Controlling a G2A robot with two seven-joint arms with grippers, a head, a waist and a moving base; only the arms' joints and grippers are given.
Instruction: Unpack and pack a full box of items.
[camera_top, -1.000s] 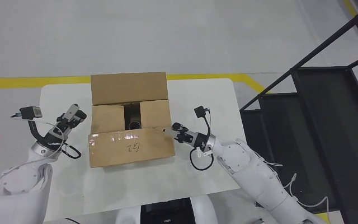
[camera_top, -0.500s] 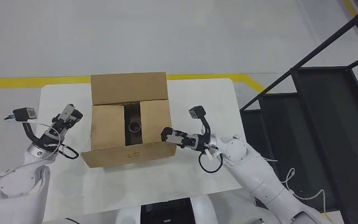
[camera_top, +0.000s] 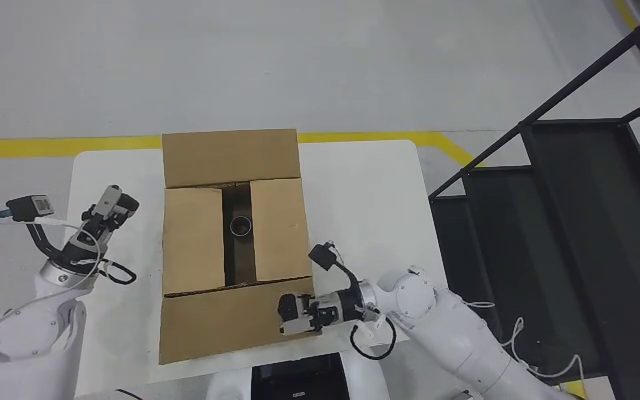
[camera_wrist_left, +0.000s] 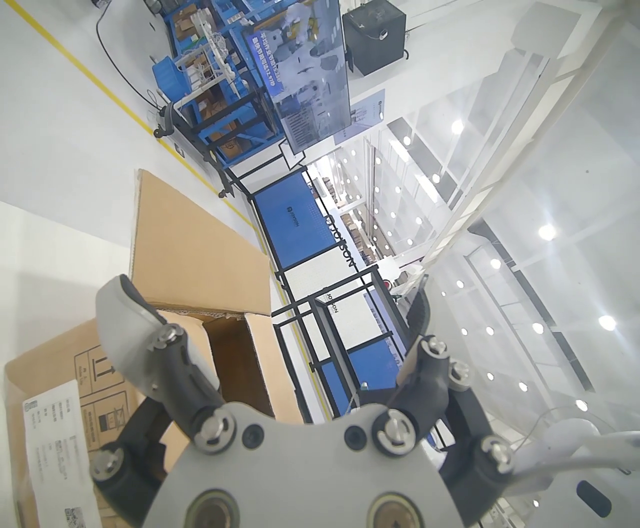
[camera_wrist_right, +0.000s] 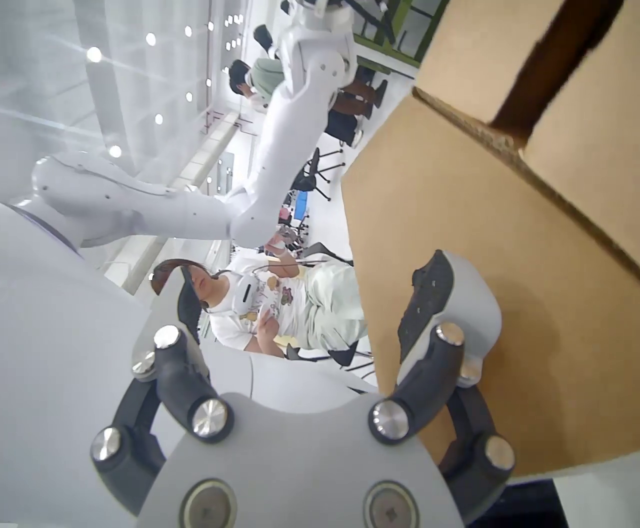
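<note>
Box (camera_top: 275, 245), frame centre: likely stiff, light cardboard, best gripped at flap edges; left gripper (camera_top: 110, 200) and right gripper (camera_top: 287, 314) both spread, empty.

The left hand (camera_top: 108, 203) is held out at the robot's left side, its forearm angled forward and inward. Its fingers (camera_wrist_left: 125, 310) are spread wide with nothing between them. The right arm is bent across the robot's front. The right hand (camera_top: 296, 313) points leftward, fingers (camera_wrist_right: 440, 295) likewise spread apart.
</note>
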